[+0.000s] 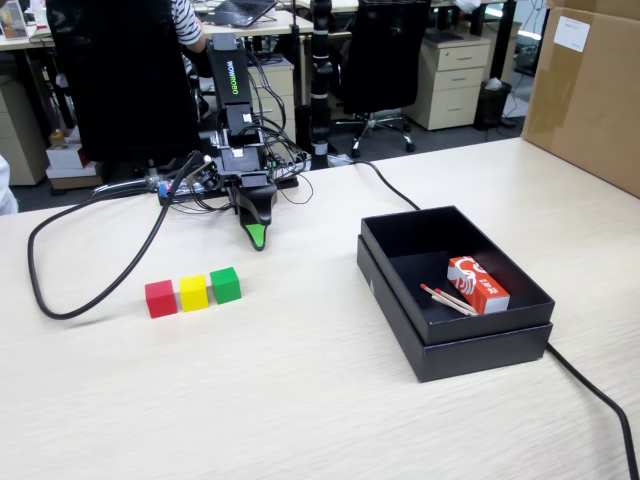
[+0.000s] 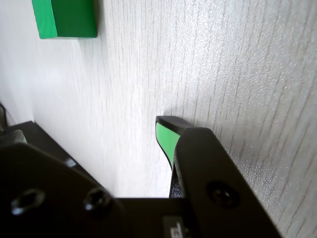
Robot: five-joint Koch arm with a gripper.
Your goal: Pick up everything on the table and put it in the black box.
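The gripper (image 1: 258, 240) points down at the table (image 1: 300, 400), its green-padded tip at or just above the wood behind the row of cubes. In the fixed view the two jaws lie in line, so only one dark tip with a green face shows. In the wrist view the gripper (image 2: 166, 130) again shows a single green-faced tip against the grain, with a black housing at lower left. Whether it is parted or closed I cannot tell. It holds nothing and touches no cube.

From left to right in the fixed view: a thick black cable (image 1: 60, 290) loops across the table's left side. Next comes a row of three cubes: the red cube (image 1: 160, 299), the yellow cube (image 1: 193, 293) and the green cube (image 1: 225, 284), side by side and close together. The green one lies nearest the gripper; in the wrist view the green cube (image 2: 67, 19) sits at the top left, apart from the tip.

Further right stands the black box (image 1: 390, 290), open, its lid nested beneath. Inside lie an orange-and-white matchbox (image 1: 478, 284) and loose matchsticks (image 1: 450, 300) just beside it. A brown carton (image 1: 585, 95) stands at the far right.

Behind the table are office chairs (image 1: 380, 60), desks and drawer units (image 1: 455, 85).
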